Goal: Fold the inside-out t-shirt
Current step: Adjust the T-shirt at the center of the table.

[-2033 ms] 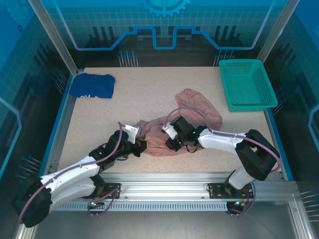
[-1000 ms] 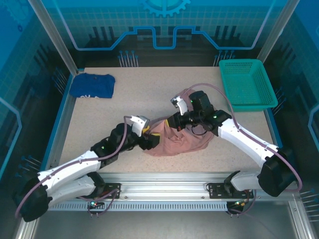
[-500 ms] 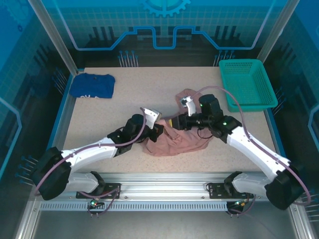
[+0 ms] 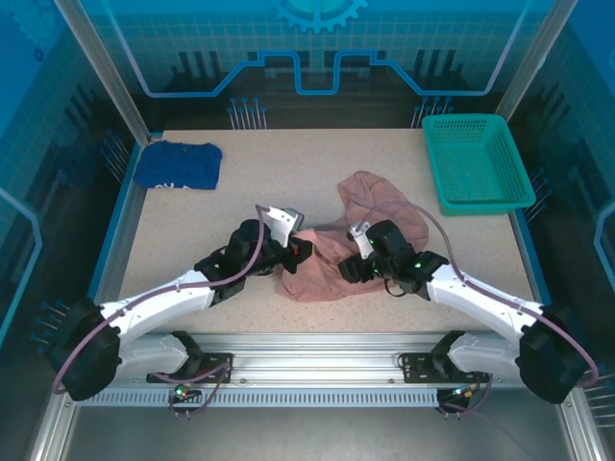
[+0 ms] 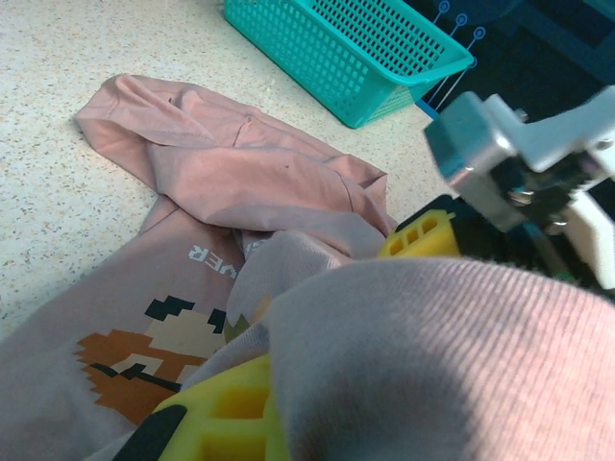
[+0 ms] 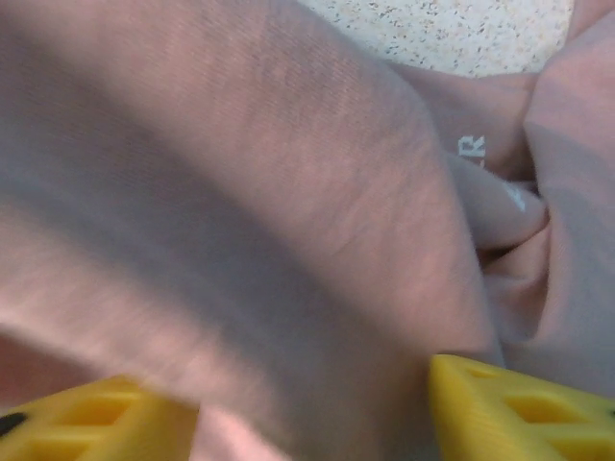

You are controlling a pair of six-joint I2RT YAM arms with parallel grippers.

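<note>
Near the front of the table (image 4: 240,202), the left gripper (image 4: 300,254) is found clamped on the inside-out t-shirt (image 4: 384,219) (crumpled, mid-table), the right gripper (image 4: 348,270) is observed with fingers apart against the same cloth, and a teal basket (image 4: 480,205) is noted beyond.

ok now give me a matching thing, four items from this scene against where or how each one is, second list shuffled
Things:
1. t-shirt
2. dark blue garment
3. teal basket
4. left pincer

Places or states:
a. far right corner of the table
b. shut on the t-shirt
c. far left corner of the table
d. bunched near the table's middle

Pairs: 1-d, 2-c, 3-a, 4-b
</note>
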